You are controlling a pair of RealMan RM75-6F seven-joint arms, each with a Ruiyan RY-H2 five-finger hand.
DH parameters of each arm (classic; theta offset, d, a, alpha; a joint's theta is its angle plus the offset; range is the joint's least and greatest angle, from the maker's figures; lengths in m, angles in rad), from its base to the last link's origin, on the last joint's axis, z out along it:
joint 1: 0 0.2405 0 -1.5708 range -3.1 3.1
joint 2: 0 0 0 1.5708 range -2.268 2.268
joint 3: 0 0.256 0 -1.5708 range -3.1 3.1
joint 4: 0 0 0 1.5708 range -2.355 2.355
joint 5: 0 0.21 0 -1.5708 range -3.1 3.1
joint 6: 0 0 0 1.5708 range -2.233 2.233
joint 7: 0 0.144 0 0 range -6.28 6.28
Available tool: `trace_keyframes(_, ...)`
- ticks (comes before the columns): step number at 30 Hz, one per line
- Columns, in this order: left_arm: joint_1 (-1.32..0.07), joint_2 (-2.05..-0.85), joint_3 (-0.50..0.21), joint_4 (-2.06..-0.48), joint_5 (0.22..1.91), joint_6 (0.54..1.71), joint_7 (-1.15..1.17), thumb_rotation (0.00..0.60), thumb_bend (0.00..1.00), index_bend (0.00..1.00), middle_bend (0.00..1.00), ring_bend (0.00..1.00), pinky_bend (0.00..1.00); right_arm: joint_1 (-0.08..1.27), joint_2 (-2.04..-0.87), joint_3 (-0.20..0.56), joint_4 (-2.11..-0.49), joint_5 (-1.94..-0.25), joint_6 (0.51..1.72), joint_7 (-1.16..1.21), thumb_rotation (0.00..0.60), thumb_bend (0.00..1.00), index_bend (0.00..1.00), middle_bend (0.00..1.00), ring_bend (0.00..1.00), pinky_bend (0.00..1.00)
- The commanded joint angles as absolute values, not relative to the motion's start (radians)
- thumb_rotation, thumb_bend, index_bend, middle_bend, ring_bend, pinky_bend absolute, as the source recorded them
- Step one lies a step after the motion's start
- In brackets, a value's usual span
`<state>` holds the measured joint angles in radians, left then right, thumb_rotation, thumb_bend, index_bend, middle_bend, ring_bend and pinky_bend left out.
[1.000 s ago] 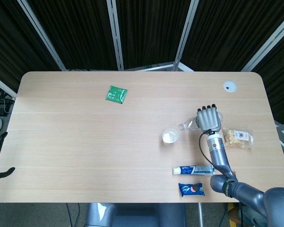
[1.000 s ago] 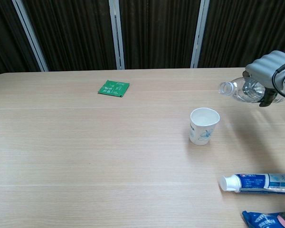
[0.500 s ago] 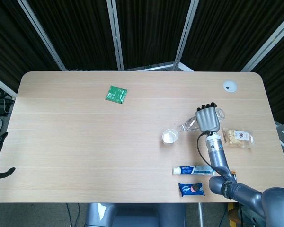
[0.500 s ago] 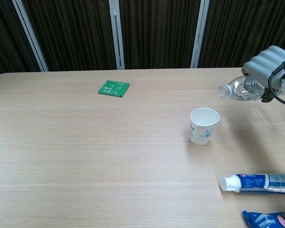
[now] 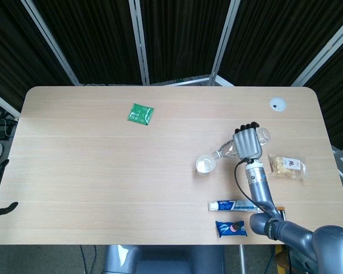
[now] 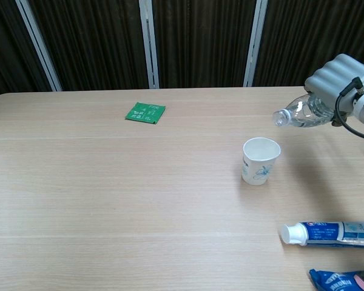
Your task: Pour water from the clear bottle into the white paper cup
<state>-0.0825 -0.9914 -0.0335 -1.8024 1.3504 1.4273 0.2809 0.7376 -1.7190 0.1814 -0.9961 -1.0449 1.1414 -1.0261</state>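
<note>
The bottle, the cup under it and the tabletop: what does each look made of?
The bottle, held by the right robot hand, looks like thin clear plastic: see-through and glossy. The cup looks like white paper with a matte surface and a faint blue print. The tabletop shows pale wood grain with a smooth, low-sheen finish; whether that is laminate or solid wood, the pictures do not settle.

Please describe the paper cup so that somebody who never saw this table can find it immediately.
Look at the right half of the wooden table. The white paper cup stands upright and open, just below the mouth of the tilted clear bottle in the right hand. Only it is a cup; the toothpaste tube nearby lies flat.
</note>
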Motion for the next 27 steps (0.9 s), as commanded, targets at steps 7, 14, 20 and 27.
trace_keyframes(7,-0.083,-0.993,-0.032,-1.803,1.351,1.428,0.284,0.600,0.00,0.00,0.00,0.00,0.00,0.737,-1.742,0.183,-0.995,-1.056,1.174,-1.070,0.600,0.66,0.55,0.66,0.51,0.37)
trace_keyframes(14,-0.081,-0.990,-0.032,-1.803,1.354,1.430,0.276,0.600,0.00,0.00,0.00,0.00,0.00,0.737,-1.758,0.181,-0.981,-1.069,1.187,-1.094,0.600,0.66,0.55,0.66,0.51,0.37)
trace_keyframes(20,-0.082,-0.989,-0.032,-1.803,1.353,1.429,0.275,0.600,0.00,0.00,0.00,0.00,0.00,0.734,-1.756,0.181,-0.980,-1.074,1.185,-1.095,0.600,0.66,0.55,0.66,0.51,0.37)
trace_keyframes(27,-0.082,-0.990,-0.031,-1.804,1.353,1.430,0.278,0.600,0.00,0.00,0.00,0.00,0.00,0.732,-1.757,0.180,-0.971,-1.084,1.184,-1.094,0.600,0.66,0.55,0.66,0.52,0.37)
